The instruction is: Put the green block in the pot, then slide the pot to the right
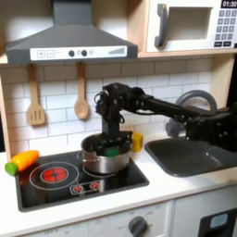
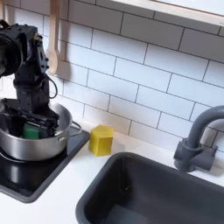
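First exterior view: the black gripper [image 1: 110, 141] hangs straight down into the pot [image 1: 105, 159], fingers low inside the rim; open or closed cannot be told. Second exterior view: the gripper [image 2: 35, 118] sits at the pot's centre, with the green block [image 2: 32, 132] just beside its tips at about 6 o'clock on the pot floor; contact cannot be judged. The pot [image 2: 26, 147] is round, shiny metal with low straight walls and a side handle, standing on the black stovetop [image 1: 79, 180]. A boxy yellow block [image 2: 101, 139] rests at the pot's 3 o'clock. An orange carrot [image 1: 24, 160] lies at the stovetop's 9 o'clock edge. A dark sink [image 2: 157, 188] is set into the white counter.
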